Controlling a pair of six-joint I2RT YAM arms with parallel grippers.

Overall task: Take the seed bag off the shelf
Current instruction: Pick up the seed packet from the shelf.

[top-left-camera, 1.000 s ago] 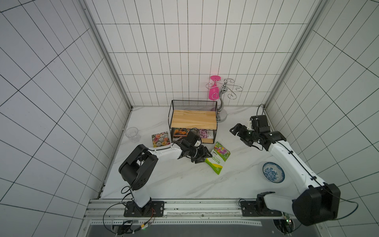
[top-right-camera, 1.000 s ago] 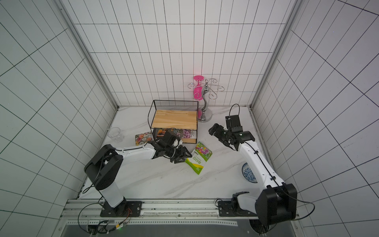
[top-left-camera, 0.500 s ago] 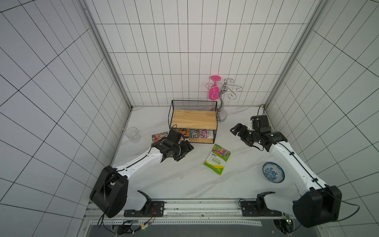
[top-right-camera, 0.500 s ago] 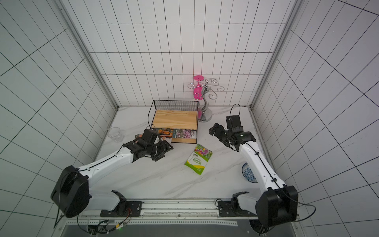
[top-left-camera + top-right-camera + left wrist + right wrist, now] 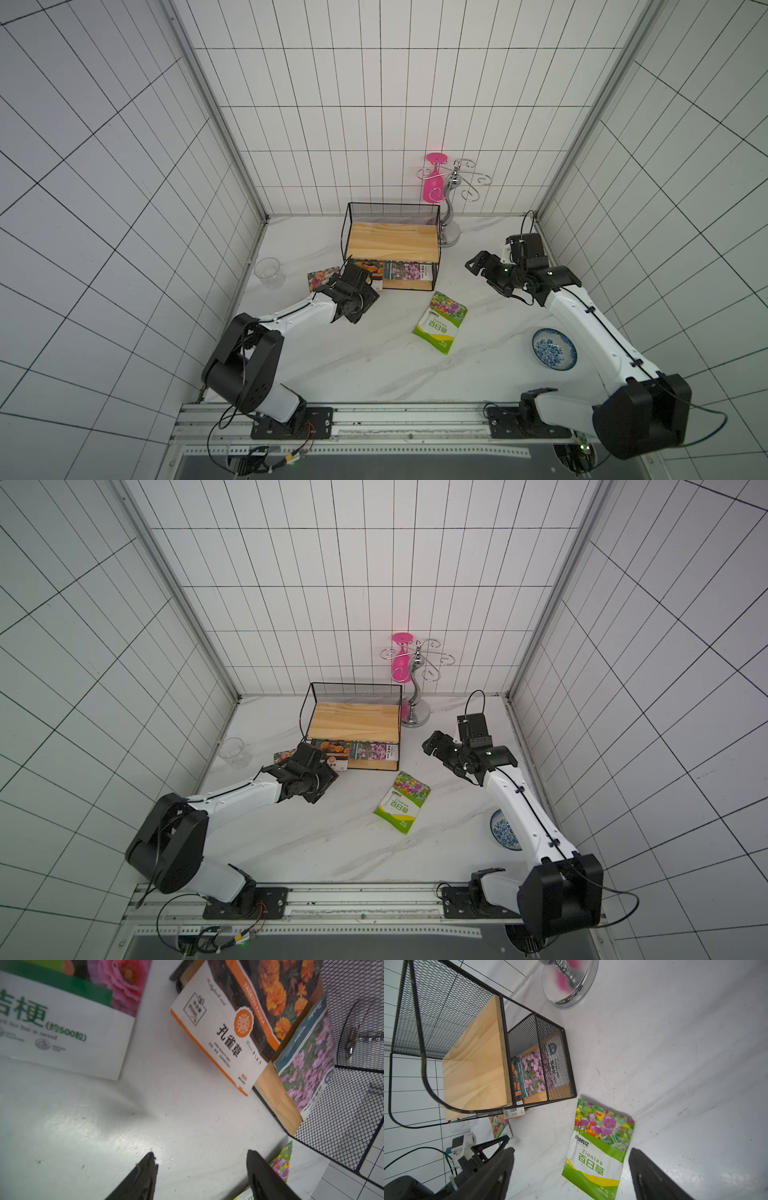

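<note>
Your left claw [image 5: 201,1159] is spread and empty, low over the table [image 5: 374,365]. Just ahead of it the orange marigold seed bag [image 5: 239,1022] lies on the lower board of the shelf [image 5: 392,245], one white end poking out past the frame, and the purple-flower seed bag [image 5: 307,1057] overlaps its far edge further in. Your right claw [image 5: 571,1152] is spread too, holding nothing, and the green zinnia bag [image 5: 441,322] lies flat on the table just ahead of it, off the shelf.
</note>
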